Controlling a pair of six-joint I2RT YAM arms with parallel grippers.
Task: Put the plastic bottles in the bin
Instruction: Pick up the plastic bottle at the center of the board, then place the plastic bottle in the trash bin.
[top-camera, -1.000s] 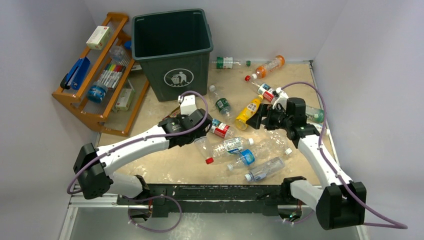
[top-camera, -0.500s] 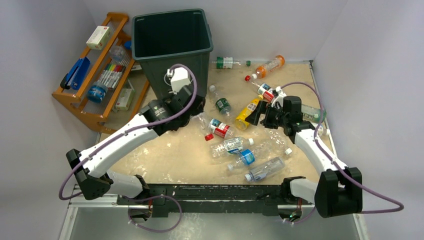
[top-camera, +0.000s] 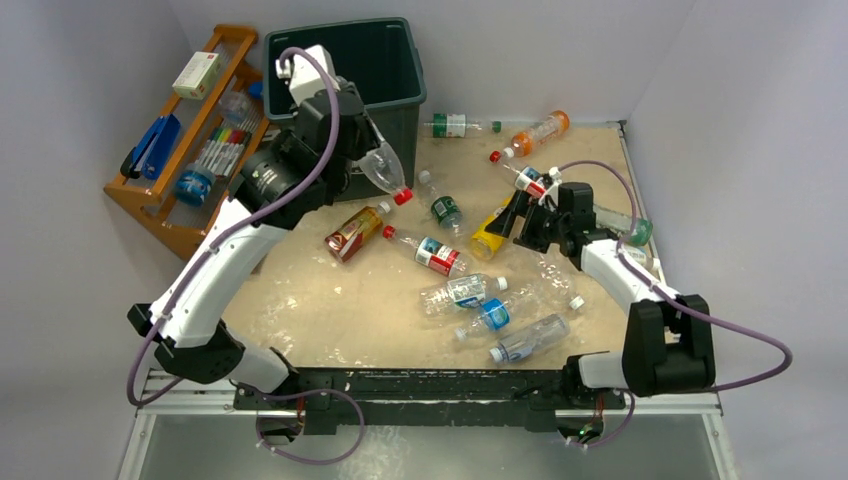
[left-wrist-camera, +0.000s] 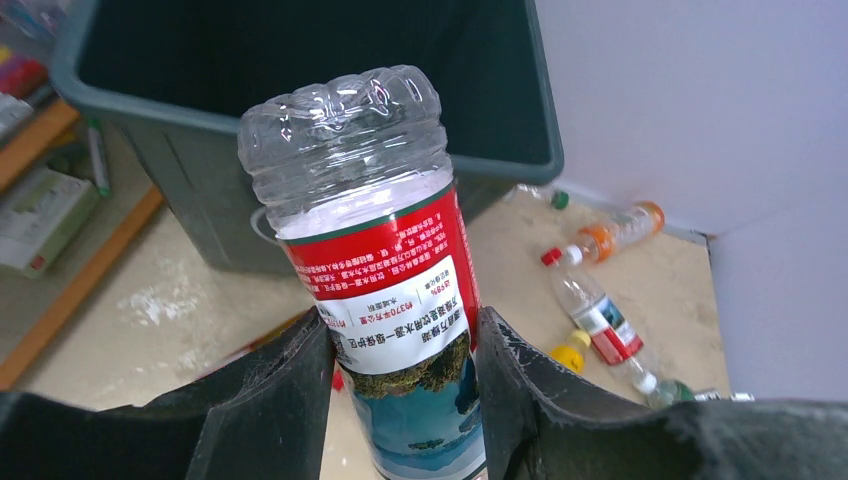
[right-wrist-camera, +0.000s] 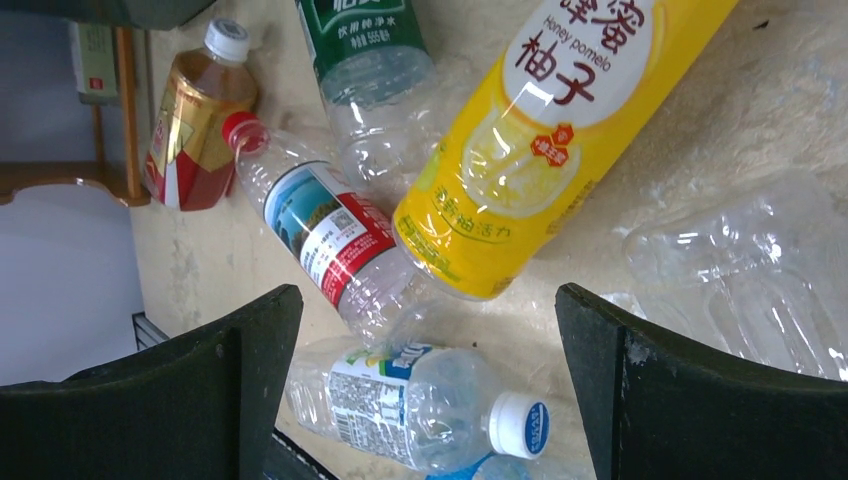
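Raised near the bin, left jaws clamp a red-labelled bottle; right jaws gape.

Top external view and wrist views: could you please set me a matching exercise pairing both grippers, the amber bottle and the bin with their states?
1 left gripper
2 right gripper
3 amber bottle
4 bin

A open above the yellow bottle
B upright beside the wooden rack
C shut on the red-label bottle
D lying on the table

Pairs: 1-C, 2-A, 3-D, 4-B
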